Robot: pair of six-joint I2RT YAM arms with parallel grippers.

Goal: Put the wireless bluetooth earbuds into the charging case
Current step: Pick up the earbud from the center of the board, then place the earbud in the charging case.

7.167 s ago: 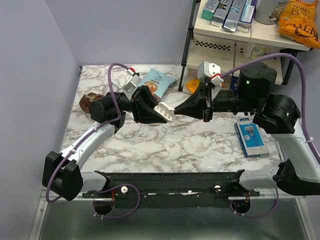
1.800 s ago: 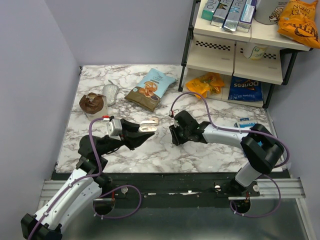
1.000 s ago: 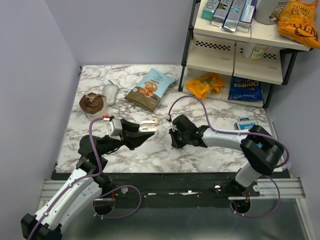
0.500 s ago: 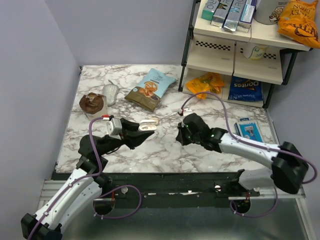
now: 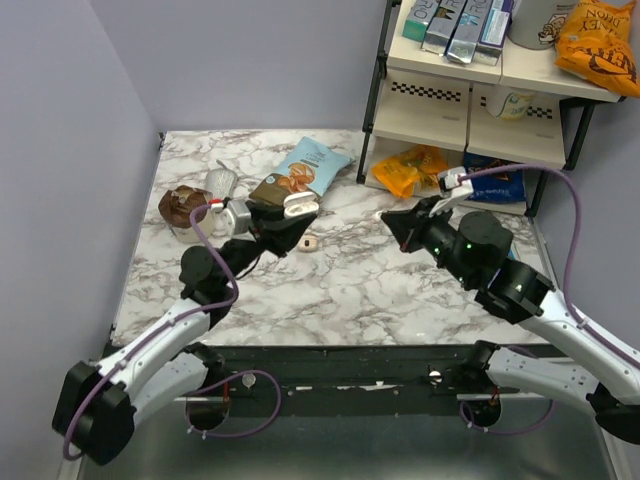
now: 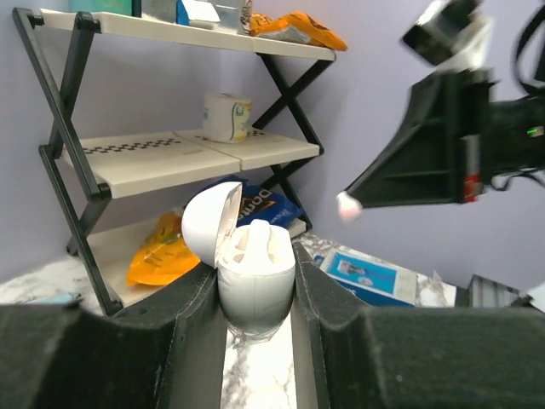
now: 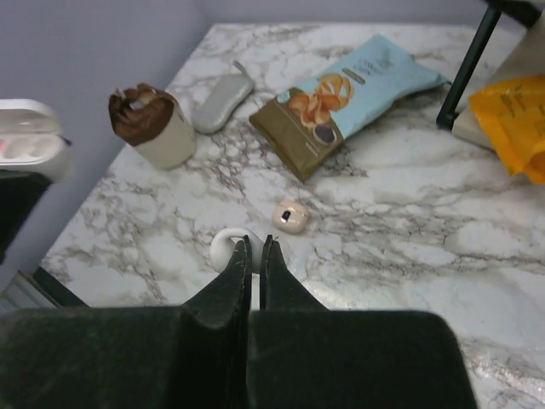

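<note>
My left gripper (image 5: 292,212) is shut on the white charging case (image 6: 255,274) and holds it upright above the table with its lid (image 6: 207,227) open; something white sits in one well. My right gripper (image 7: 254,242) is shut on a white earbud (image 7: 224,246) and holds it in the air, to the right of the case and apart from it. That earbud also shows in the left wrist view (image 6: 347,205). A second earbud (image 7: 291,216), peach-white with a dark spot, lies on the marble table (image 5: 380,290) below the case; it also shows in the top view (image 5: 308,243).
A snack bag (image 5: 303,174), a brown cupcake (image 5: 184,207) and a grey oval object (image 5: 220,182) lie at the back left. A black-framed shelf rack (image 5: 470,110) with an orange bag (image 5: 405,166) and a blue chip bag stands at the back right. A blue box (image 6: 362,271) lies at the right.
My right arm has risen off the table with the earbud and swung up and right. My left arm has moved the open case back. The second earbud now shows on the table.
</note>
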